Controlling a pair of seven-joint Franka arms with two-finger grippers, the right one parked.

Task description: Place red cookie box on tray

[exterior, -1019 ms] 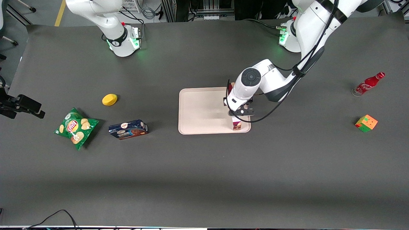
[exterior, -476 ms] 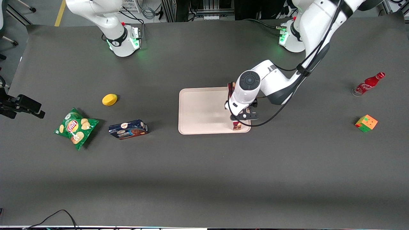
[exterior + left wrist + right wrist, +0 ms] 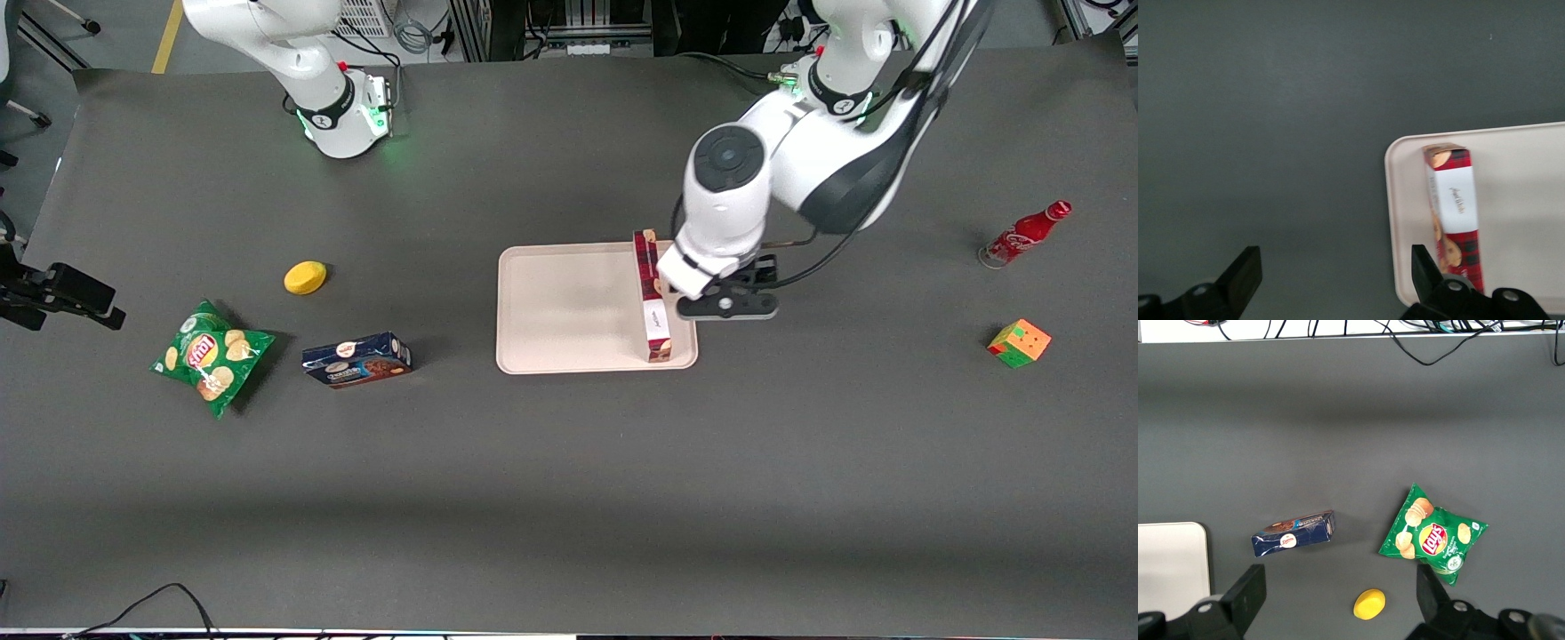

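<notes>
Tool [image 3: 1331,280] has let go, lifted and swung off toward the working arm's end, fingers wide and empty, leaving the long dark-red cardboard cookie box [image 3: 653,298] beside it inside the pale beige rectangular tray [image 3: 551,311]; task looks done.

We see a dark grey table mat [image 3: 569,498], cables at 12 o'clock, grey floor [image 3: 116,36] with a yellow line [image 3: 166,36] at 11.

we see a dark-red tartan red cookie box [image 3: 653,295] with white label band on a pale pinkish-beige tray [image 3: 560,307], black-fingered gripper [image 3: 1331,283] over dark grey table [image 3: 569,498], dark blue cookie box [image 3: 356,359], green chip bag [image 3: 211,355], yellow lemon [image 3: 305,276], red bottle [image 3: 1024,233], orange-green cube [image 3: 1019,343].
</notes>
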